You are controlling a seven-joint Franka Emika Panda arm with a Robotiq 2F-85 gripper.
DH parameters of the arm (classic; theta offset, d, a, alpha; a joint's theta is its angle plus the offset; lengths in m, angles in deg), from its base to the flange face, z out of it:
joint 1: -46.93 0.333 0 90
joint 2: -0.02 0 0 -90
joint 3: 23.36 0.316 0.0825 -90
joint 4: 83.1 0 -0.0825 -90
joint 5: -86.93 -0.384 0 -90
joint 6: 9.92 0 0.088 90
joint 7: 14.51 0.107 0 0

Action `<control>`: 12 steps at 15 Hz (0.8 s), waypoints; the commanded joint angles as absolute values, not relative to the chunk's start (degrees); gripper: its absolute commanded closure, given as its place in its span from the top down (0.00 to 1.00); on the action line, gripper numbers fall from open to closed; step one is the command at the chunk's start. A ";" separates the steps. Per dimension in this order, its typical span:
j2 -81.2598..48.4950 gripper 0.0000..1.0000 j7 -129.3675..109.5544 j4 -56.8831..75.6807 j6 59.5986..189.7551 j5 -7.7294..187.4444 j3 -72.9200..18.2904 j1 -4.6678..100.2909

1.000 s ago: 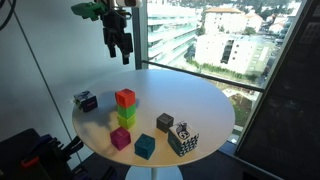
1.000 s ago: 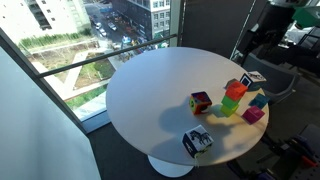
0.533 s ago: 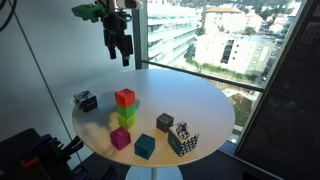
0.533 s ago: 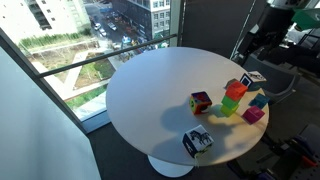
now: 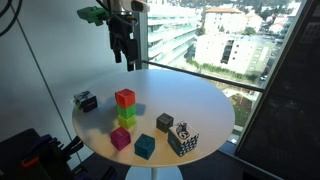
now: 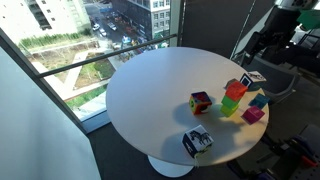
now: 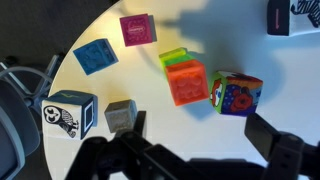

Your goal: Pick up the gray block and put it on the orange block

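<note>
The gray block [image 5: 164, 122] sits on the round white table near the black-and-white patterned cube [image 5: 185, 140]. In the wrist view the gray block [image 7: 120, 115] lies at the lower left beside that patterned cube [image 7: 68, 112]. The orange block [image 5: 125, 98] rests on top of a lime green cube [image 5: 126, 116]; it also shows in the other exterior view [image 6: 235, 90] and in the wrist view [image 7: 187, 82]. My gripper [image 5: 123, 50] hangs high above the table's far side, open and empty, and shows in the wrist view [image 7: 200, 135] and an exterior view [image 6: 262, 45].
A magenta cube [image 5: 121, 138] and a teal cube [image 5: 145, 147] lie near the front of the table [image 5: 200, 100]. A multi-coloured cube [image 7: 237, 93] sits next to the orange block. A dark patterned object [image 5: 85, 100] lies at the table's edge. Windows stand behind the table.
My gripper has shifted slightly sideways above the table. The blocks have not moved.
</note>
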State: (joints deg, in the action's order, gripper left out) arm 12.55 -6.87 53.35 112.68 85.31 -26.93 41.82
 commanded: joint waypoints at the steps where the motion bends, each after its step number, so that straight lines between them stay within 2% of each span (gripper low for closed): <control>1: 12.01 1.00 -7.42 53.22 113.22 86.88 -28.33 40.25; 12: 7.11 1.00 -18.13 55.69 117.89 87.81 -33.57 37.44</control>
State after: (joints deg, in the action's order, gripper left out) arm 8.24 -15.06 55.09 116.40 87.25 -32.75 38.15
